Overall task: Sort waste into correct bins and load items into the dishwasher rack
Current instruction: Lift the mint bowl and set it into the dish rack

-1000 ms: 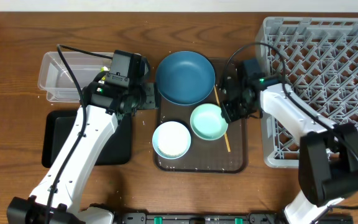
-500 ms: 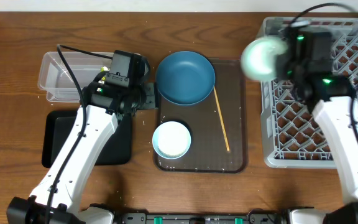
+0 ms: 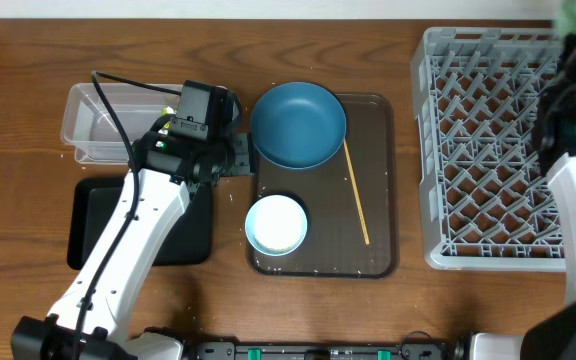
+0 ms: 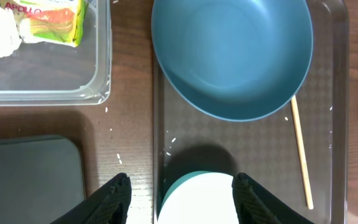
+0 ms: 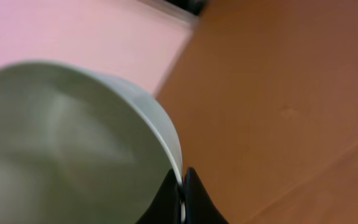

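left jaws: held half apart, empty, just left of dark-blue bowl, well left of dishwasher rack | right jaws: clamped on mint-green bowl rim, at rack's far right corner

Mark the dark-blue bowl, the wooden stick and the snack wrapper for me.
dark-blue bowl (image 3: 298,125), overhead view, centre of its inside.
wooden stick (image 3: 356,193), overhead view, middle of its shaft.
snack wrapper (image 4: 51,22), left wrist view, its printed face.

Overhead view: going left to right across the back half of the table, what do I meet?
clear tub → dark-blue bowl → wooden stick → dishwasher rack
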Motion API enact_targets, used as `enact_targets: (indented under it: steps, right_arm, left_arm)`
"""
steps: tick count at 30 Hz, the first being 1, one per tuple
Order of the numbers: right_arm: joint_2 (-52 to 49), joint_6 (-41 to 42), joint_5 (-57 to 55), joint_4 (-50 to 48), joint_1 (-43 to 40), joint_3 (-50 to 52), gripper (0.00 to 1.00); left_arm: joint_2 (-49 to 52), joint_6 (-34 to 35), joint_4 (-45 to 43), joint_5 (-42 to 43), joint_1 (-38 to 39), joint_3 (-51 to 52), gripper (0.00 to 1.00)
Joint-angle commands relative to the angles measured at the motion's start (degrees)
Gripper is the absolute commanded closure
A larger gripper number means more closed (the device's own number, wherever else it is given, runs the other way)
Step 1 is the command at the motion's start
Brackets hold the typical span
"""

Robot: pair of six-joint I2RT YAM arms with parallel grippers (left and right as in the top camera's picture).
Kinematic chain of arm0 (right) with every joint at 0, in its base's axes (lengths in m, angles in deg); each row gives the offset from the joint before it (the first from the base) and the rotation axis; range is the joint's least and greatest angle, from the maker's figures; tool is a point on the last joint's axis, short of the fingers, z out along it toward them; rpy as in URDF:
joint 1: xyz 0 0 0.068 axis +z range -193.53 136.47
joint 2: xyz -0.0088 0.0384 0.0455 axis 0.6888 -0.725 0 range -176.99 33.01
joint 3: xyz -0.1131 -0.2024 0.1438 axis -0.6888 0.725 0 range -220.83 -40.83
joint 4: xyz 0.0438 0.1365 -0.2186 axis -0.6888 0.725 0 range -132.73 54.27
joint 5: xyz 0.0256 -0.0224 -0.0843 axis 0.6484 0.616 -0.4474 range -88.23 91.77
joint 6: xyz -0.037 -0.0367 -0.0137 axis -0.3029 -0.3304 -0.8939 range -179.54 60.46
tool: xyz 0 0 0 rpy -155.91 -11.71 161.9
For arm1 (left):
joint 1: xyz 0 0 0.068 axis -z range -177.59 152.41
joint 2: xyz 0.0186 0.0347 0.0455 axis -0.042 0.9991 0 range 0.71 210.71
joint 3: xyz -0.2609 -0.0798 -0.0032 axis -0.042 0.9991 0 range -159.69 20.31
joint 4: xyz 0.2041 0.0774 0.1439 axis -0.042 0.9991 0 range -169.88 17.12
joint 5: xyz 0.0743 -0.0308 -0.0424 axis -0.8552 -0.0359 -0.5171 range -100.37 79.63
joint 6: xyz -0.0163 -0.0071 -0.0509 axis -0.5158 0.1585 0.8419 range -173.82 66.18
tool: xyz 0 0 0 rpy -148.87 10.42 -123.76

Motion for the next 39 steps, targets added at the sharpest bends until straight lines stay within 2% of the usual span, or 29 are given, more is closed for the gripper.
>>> enact_targets:
  steps: [1,8,13,18,28,39]
  right_arm:
    - [-3.5,-13.1,-4.8,-4.4,-3.4,-0.5,0.99]
    - [-11.8,-29.4,-6.5,-17.1,-9.0,-0.5,0.99]
    - [-18.1,-36.0,-8.6,-25.5,-12.1,-0.5,0.99]
    - [-22.2,-37.1,-8.1,-27.8,-14.5,-0.5,0.99]
    - [-29.0,-32.8,-7.7,-27.7,-15.1,-0.5,0.99]
    - [-31.8,-32.3,-6.8,-27.6,-15.5,-0.5,0.99]
  left_arm:
    - [0.3,-0.5,0.1,-0.5,0.0,-0.2,0.45]
    - [0.3,-0.5,0.1,-0.5,0.0,-0.2,0.45]
    - [0.3,-0.5,0.1,-0.5,0.0,-0.2,0.45]
    - [0.3,-0.5,0.1,-0.5,0.0,-0.2,0.45]
    - [0.3,-0.5,0.1,-0.5,0.0,-0.2,0.45]
    - [0.3,-0.5,0.1,-0.5,0.0,-0.2,0.45]
